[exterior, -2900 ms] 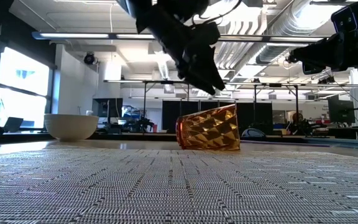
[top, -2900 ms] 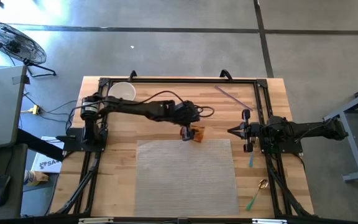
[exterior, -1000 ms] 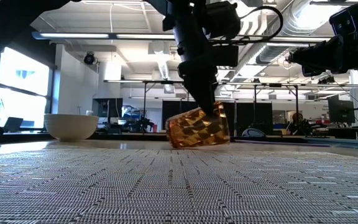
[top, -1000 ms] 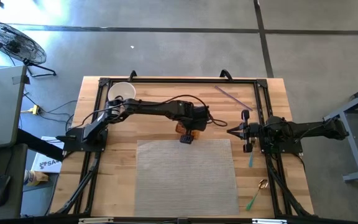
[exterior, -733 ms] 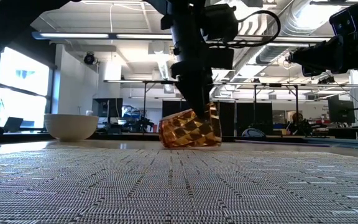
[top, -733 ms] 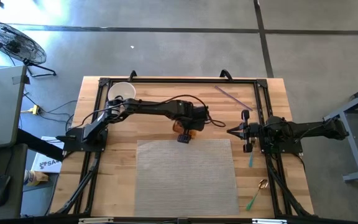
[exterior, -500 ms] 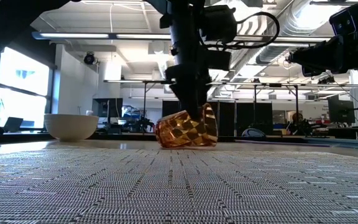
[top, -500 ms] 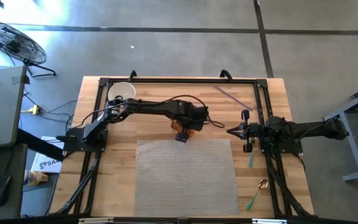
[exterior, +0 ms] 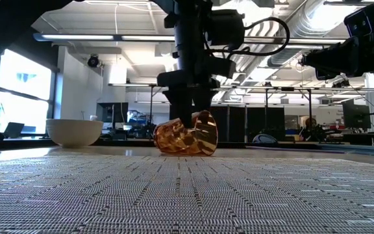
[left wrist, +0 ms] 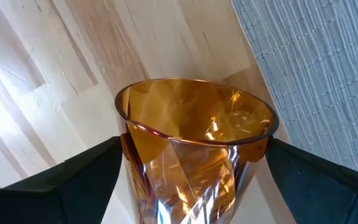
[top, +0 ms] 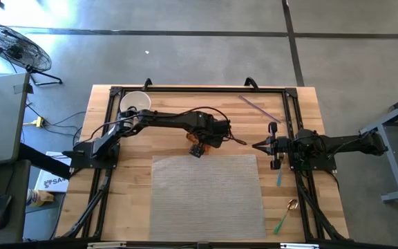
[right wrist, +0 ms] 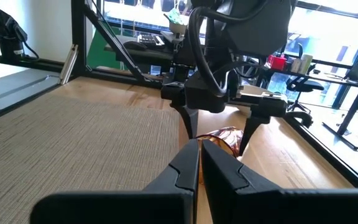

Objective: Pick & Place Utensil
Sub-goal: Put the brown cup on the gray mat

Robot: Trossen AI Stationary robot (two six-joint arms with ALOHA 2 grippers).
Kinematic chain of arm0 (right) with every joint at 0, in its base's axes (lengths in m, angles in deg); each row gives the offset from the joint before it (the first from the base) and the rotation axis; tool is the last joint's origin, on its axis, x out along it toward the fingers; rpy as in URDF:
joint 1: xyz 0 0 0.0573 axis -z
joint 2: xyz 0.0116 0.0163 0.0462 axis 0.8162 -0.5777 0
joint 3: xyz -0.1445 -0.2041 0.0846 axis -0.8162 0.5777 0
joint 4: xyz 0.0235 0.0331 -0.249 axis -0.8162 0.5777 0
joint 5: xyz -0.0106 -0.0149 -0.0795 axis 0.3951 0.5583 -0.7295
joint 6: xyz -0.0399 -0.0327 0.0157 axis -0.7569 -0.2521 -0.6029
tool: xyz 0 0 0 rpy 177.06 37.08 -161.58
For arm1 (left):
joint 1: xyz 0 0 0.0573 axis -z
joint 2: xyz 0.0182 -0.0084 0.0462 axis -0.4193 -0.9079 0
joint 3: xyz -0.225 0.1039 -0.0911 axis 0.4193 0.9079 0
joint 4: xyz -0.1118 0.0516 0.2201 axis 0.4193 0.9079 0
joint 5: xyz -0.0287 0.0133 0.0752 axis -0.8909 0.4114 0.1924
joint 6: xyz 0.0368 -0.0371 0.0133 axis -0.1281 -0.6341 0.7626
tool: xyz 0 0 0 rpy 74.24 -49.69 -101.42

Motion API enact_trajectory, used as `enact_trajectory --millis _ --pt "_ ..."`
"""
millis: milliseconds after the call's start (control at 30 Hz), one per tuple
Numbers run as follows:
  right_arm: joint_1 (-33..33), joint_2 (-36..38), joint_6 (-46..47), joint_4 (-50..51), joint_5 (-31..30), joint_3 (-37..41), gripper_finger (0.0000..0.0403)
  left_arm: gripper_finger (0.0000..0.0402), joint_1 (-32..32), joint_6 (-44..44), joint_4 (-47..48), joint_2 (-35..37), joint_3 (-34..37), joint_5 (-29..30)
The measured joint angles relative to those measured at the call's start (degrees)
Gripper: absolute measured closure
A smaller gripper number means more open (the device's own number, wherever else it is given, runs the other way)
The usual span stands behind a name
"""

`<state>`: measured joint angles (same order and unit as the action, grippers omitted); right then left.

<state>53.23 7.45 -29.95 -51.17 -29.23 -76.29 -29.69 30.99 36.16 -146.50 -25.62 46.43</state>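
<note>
Shifted toward the white bowl's side since the earlier frames: amber cup (exterior: 187, 135) now lies further along the far edge of the woven mat (top: 206, 197), still on its side, carried there by the left hand (top: 197, 148). Grips the cup across its faceted wall, one dark finger on each side, as seen in the left wrist view (left wrist: 194, 162). Sits on bare wood of the tabletop (top: 164, 149), just beyond the mat, rim toward the mat's corner.

Looks like the righting or repositioning of the cup, a receptacle step ahead of any utensil handling. Waits at the right side of the tabletop: right hand (top: 258, 146), fingers pressed together and holding nothing. Lie untouched near that arm: teal utensil (top: 279, 178) and a green-handled spoon with a gold head (top: 292, 205).

Calls next for rotating the wrist until the cup stands upright, rim up, then letting go without knocking it, clear of the white bowl (top: 135, 102).
</note>
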Motion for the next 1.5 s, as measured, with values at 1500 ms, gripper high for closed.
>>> enact_trajectory --millis 1500 --pt "0.0 0.0 0.0 0.0 0.0 0.0 0.0391 0.0063 1.6 -11.0 1.0 3.6 0.2 -0.2"
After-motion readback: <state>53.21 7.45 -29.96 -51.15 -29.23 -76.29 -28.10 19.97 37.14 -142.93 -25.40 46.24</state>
